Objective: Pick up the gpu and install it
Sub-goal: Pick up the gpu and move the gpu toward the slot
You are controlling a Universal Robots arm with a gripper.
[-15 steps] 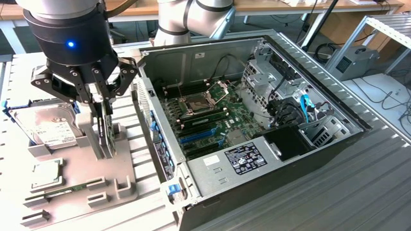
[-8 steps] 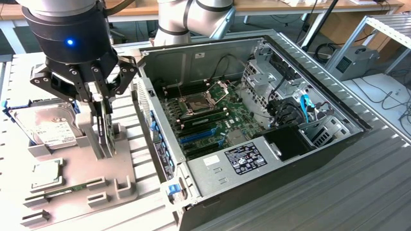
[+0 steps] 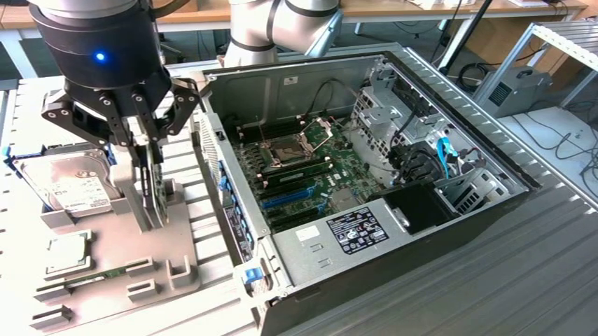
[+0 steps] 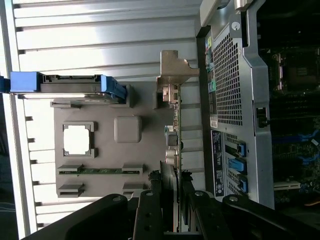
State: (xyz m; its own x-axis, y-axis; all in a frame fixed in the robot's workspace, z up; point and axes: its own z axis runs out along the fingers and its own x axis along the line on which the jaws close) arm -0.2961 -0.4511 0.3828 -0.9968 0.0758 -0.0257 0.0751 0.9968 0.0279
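A: Claw [image 3: 145, 149]?

B: Roughly half closed. Fingers [image 4: 150, 210] down on either side of the gpu [image 4: 172, 132], pads against both faces by the black cooler. Gripping the card.

A: And the arm [image 3: 103, 42]?

B: Wrist pointing straight down over the grey parts holder [image 3: 122, 241], dark cylindrical body with a blue light on top of the linkage. Standing at the exterior view's left, beside the open PC case [image 3: 421, 280] rather than over it.

A: Gpu's place?

B: On the holder, upright on its long edge, just beside the case's perforated rear panel [image 4: 227, 65]. Lower edge down at the holder's slot — cannot tell whether seated or raised a little.

A: Long axis?

B: Level, running alongside that rear panel. Silver end bracket [image 4: 172, 70] at the far end from the claw, toward the hard drive [image 3: 70, 182] in its blue caddy. Seen edge-on from the wrist — thin green board, connectors along it.

A: Grip toward which end?

B: Toward the end opposite the bracket.
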